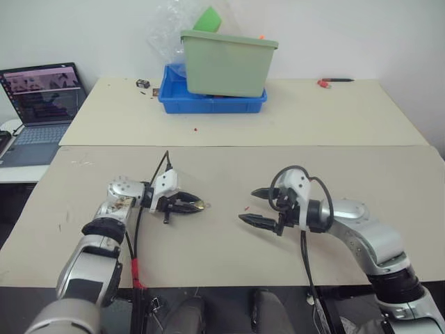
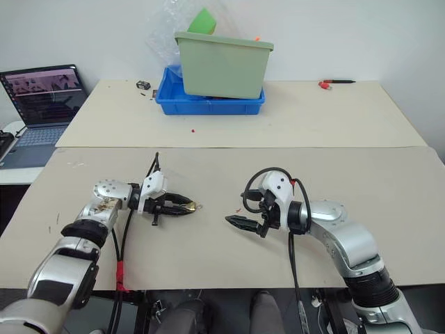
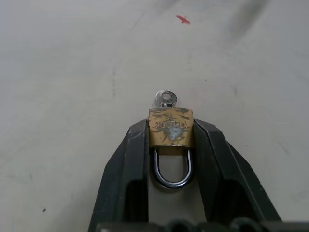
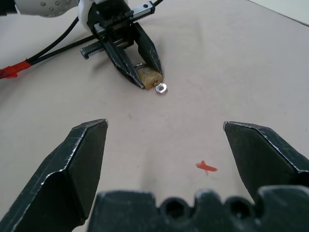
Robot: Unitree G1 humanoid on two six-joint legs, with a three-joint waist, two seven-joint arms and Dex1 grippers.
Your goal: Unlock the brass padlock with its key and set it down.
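Note:
The brass padlock (image 3: 171,128) is tiny, with a worn yellow body and a thin silvery shackle (image 3: 172,170) that points back toward the wrist. My left gripper (image 1: 193,205) is shut on the padlock's body, one black finger pressed to each side, low over the tan table. The key (image 3: 166,99) sticks out of the padlock's bottom, and its silvery round head shows past the fingertips. My right gripper (image 1: 248,205) hangs open a short way to the right, facing the padlock with nothing between its fingers. A small red mark (image 4: 206,167) lies on the table between the two grippers.
At the back of the table a green bin (image 1: 226,66) sits in a blue tray (image 1: 208,106). A small dark object (image 1: 143,83) lies left of the tray. A black pen (image 1: 334,82) lies at the back right. An open laptop (image 1: 42,104) stands off the table's left side.

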